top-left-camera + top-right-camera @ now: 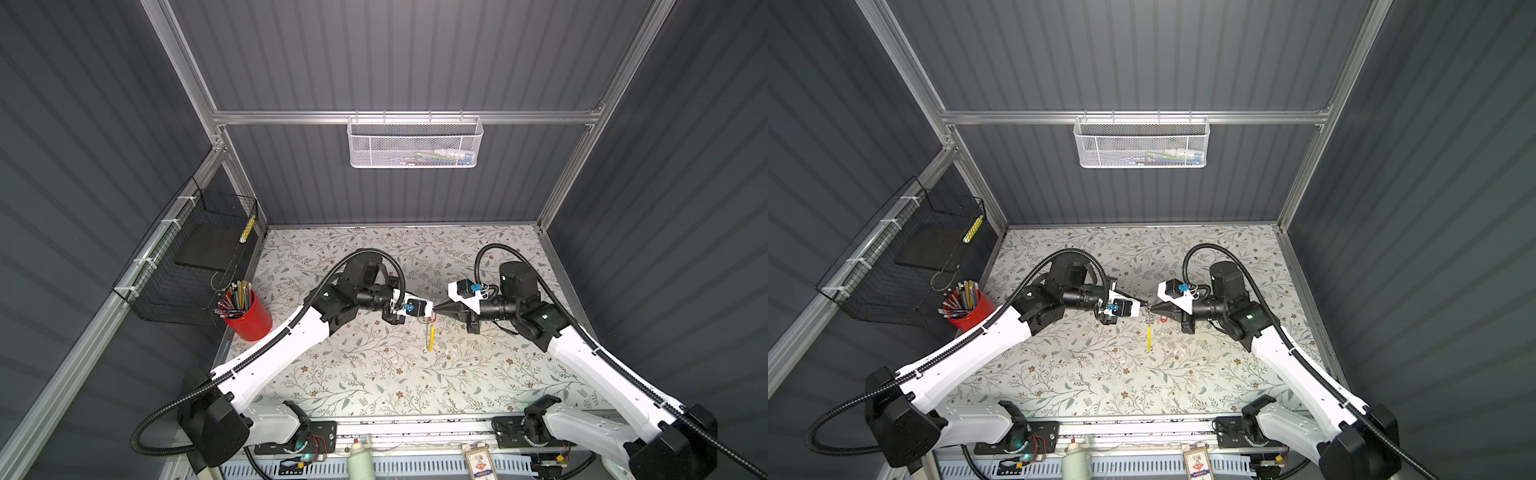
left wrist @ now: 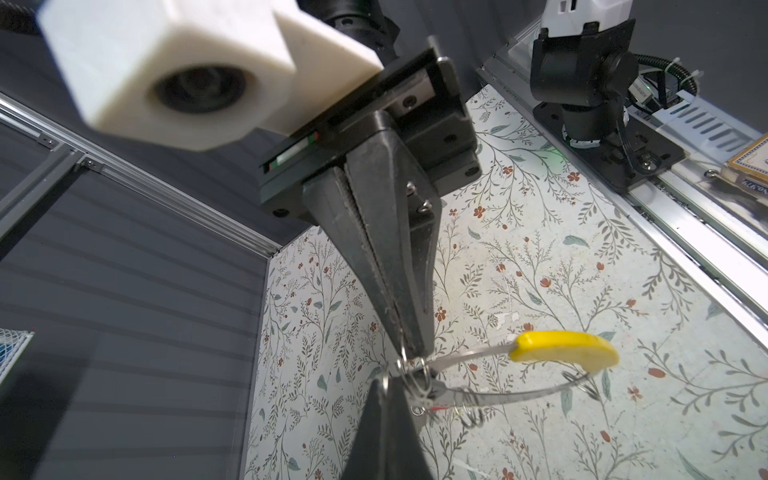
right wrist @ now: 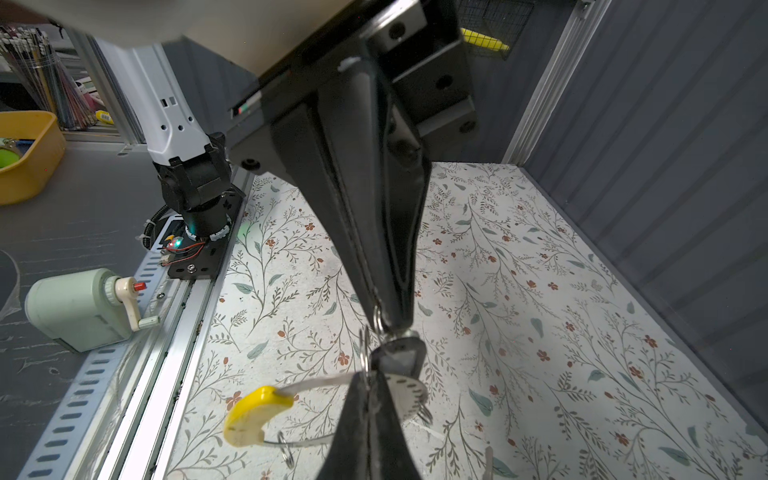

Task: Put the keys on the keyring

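Note:
Both grippers meet tip to tip above the middle of the table. The keyring [image 1: 431, 338] hangs below them, its yellow segment [image 3: 253, 415] lowest, seen edge-on in both top views [image 1: 1148, 336]. My right gripper [image 3: 365, 376] is shut on the keyring's thin hoop [image 2: 469, 355]. My left gripper [image 2: 384, 384] is shut on the small loop of the key with the black-rimmed tag [image 3: 397, 357], right against the hoop. A red tag [image 1: 1163, 319] shows just under the right gripper. The key blades are mostly hidden behind the fingers.
A red cup of pencils [image 1: 248, 316] stands at the table's left edge by a black wire basket [image 1: 195, 266]. A white mesh basket [image 1: 413, 143] hangs on the back wall. A pale green sharpener [image 3: 79, 307] sits beyond the front rail.

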Controlling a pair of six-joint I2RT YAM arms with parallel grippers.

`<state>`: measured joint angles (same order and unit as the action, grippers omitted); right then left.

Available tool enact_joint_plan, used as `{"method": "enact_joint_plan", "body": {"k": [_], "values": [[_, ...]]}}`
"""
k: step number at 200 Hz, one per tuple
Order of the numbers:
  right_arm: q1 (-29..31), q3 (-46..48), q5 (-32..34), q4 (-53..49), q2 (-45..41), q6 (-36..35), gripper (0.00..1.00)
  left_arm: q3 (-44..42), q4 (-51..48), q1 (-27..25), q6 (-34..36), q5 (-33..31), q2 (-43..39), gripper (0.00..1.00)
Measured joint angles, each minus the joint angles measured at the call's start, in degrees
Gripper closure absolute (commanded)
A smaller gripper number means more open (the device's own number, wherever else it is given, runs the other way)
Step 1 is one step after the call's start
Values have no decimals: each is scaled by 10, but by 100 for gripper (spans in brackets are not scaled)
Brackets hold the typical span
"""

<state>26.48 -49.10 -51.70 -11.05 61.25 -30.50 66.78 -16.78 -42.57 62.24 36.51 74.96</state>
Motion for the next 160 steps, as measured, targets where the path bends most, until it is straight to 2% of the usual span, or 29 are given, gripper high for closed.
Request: {"method": "enact_joint_plan", "body": {"k": [160], "values": [[-22,-35,-55,-76,23,-11,100,0,-17,-7,62,8,-1,100]]}}
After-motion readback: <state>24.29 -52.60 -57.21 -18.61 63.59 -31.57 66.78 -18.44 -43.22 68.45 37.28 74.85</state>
